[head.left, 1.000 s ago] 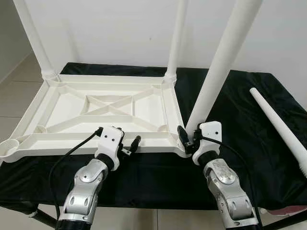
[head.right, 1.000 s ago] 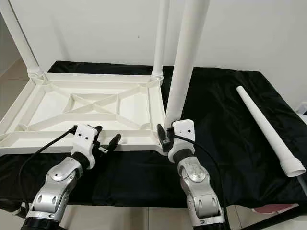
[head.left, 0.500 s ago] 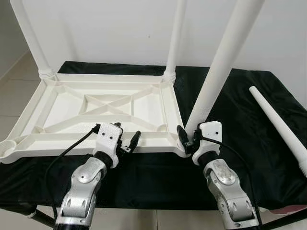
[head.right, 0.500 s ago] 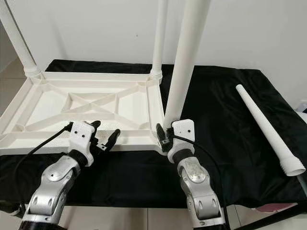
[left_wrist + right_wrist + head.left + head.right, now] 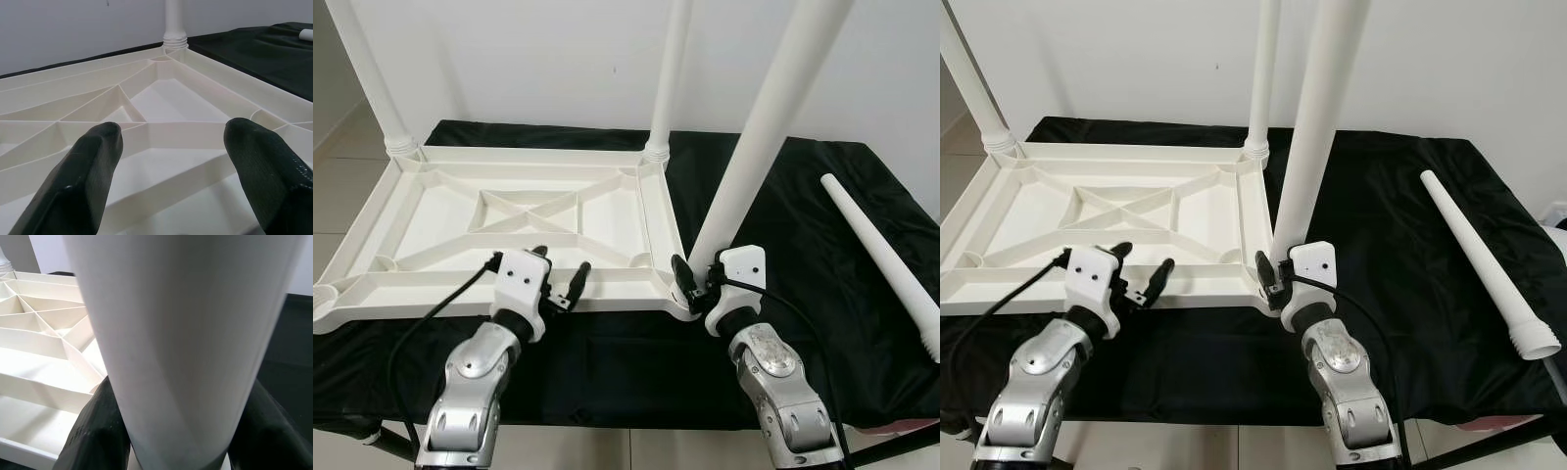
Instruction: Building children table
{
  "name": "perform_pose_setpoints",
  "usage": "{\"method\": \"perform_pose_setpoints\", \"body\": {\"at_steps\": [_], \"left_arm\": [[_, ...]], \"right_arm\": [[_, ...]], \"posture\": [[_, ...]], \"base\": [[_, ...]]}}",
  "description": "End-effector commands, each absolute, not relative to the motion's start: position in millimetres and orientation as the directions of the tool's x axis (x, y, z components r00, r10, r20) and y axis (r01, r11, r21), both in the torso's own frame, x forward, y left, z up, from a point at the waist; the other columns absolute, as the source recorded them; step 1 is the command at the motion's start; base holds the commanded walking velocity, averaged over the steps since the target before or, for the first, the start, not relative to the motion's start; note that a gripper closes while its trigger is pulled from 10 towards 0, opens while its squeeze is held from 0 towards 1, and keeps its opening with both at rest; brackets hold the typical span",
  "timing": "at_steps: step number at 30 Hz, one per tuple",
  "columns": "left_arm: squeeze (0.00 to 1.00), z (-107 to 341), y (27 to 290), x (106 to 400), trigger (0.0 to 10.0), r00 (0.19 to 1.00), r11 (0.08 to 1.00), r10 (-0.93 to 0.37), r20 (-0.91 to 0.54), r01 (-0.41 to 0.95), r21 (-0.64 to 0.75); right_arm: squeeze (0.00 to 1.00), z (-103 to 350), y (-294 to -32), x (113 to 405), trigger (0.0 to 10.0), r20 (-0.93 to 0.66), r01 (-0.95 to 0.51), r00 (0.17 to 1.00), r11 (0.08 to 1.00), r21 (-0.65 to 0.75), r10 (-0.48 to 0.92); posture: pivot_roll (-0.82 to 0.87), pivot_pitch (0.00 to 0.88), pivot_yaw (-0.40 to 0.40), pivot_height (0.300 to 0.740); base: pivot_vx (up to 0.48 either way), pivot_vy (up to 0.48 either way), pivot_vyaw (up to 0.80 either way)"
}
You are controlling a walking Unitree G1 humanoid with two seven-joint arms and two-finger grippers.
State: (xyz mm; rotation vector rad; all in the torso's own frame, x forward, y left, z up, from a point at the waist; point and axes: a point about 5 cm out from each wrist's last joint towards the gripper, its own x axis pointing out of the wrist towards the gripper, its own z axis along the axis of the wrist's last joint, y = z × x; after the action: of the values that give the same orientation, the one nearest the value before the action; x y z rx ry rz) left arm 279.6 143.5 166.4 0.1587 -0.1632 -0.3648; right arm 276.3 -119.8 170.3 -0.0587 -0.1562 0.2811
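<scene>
White plastic tabletop lies upside down on a table draped in black cloth, ribbed underside up. Two legs stand fitted in the far corner sockets. Right gripper has its fingers clamped around the base of a third leg, held leaning at the near right corner socket; judged not yet seated, since it stands tilted rather than upright. Fourth leg lies loose on the cloth at the right, well apart from the tabletop. Near left corner socket is empty. Left gripper sits over the tabletop's near rim, fingers spread wide, holding nothing. Roughly half done: two legs in, one being set, one left to fetch. Room: the tabletop's near rim lies close to the table's front edge; open cloth right of the tabletop; the loose leg's wide end lies near the right edge, so it could roll off.
</scene>
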Motion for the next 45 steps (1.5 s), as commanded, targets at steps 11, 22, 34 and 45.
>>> {"method": "perform_pose_setpoints", "body": {"at_steps": [11, 22, 34, 45], "left_arm": [[0.00, 169, 144, 284, 10.0, 0.951, 0.954, -0.271, 0.148, 0.245, 0.172], [0.00, 172, 141, 285, 10.0, 0.946, 0.950, -0.285, 0.153, 0.258, 0.174], [0.00, 185, 141, 288, 10.0, 0.941, 0.955, -0.275, 0.196, 0.245, 0.165], [0.00, 213, 125, 290, 10.0, 0.896, 0.934, -0.356, 0.265, 0.331, 0.134]], "right_arm": [[0.00, 170, -120, 277, 10.0, 0.138, -0.275, 0.949, 0.959, -0.073, 0.282], [0.00, 190, -112, 275, 10.0, 0.148, -0.361, 0.920, 0.931, -0.047, 0.364], [0.00, 200, -115, 280, 10.0, 0.125, -0.345, 0.926, 0.933, -0.101, 0.356], [0.00, 194, -113, 283, 10.0, 0.047, -0.371, 0.925, 0.924, -0.095, 0.377]], "posture": [[0.03, 0.073, -0.054, 0.740], [0.03, 0.071, -0.051, 0.740], [0.03, 0.076, -0.058, 0.740], [0.02, 0.072, -0.051, 0.740]], "base": [[0.000, 0.000, 0.00], [0.000, 0.000, 0.00], [0.000, 0.000, 0.00], [0.000, 0.000, 0.00]]}}
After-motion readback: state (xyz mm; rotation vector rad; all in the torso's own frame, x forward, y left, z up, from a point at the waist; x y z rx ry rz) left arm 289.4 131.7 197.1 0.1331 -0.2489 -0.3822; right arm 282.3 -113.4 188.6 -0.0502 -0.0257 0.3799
